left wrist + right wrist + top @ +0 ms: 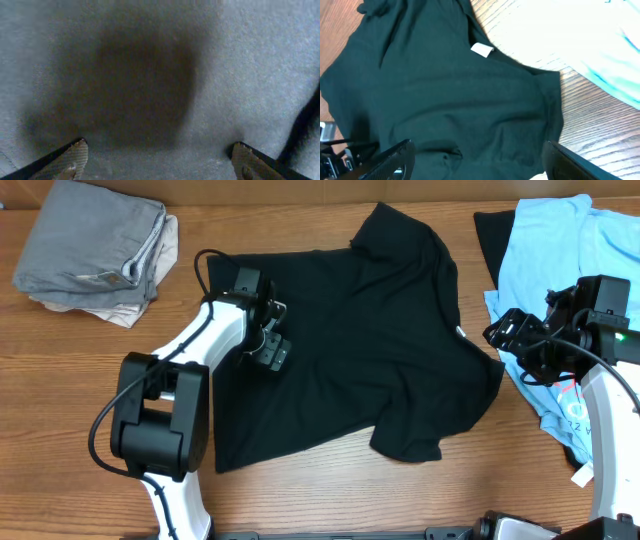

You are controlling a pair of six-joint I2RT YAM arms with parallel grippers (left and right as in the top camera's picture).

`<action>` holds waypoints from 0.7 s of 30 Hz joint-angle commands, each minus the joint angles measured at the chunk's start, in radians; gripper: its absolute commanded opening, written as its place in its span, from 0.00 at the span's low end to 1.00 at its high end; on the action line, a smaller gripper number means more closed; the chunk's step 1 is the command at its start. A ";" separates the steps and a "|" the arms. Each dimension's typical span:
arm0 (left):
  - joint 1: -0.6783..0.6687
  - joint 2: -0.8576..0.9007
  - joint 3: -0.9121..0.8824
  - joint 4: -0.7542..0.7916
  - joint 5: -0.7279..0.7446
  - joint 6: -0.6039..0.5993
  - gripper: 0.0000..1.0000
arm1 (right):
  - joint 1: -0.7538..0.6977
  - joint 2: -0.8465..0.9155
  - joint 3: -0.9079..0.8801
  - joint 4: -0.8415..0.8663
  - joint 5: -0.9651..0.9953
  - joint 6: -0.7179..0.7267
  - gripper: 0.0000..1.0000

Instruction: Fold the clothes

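Left jaws, seen close from the wrist, stood wide, one fingertip [65,160] in each lower corner with only flat dark cloth and a shadow between them. Nothing was gripped, and whether the tips touched the cloth I could not tell. From overhead they sat over the left part of the black tee [360,340], which lay spread and rumpled across the middle of the tabletop [300,500], its lower right corner bunched. Right jaws were wide too and held nothing, their fingertips [395,155] low in the wrist view above the tee's right edge, near bare wood. A small white neck label [481,49] showed on the black tee; no writing on it could be read. At the tabletop's right edge lay the blue tee [545,250], crumpled, with a red print [573,408] too small to read and a white tag [580,474]. Far left sat a folded pile, a grey garment [90,240] on a beige one [125,310]. A tan tag [105,277] on the grey was unreadable.
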 commanded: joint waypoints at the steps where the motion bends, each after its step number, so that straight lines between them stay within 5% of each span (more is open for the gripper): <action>1: 0.070 0.103 -0.028 0.099 -0.145 0.010 0.98 | 0.005 -0.005 0.016 0.002 0.020 -0.007 0.85; 13: 0.142 0.103 -0.006 0.355 -0.145 0.080 1.00 | 0.005 -0.005 0.016 0.006 0.019 -0.005 0.89; 16: 0.121 0.090 0.068 0.274 -0.137 0.071 1.00 | 0.005 -0.011 0.016 0.036 0.016 0.021 1.00; 21: 0.060 0.047 0.367 -0.033 -0.134 -0.029 1.00 | 0.005 -0.080 0.027 0.085 -0.023 0.085 1.00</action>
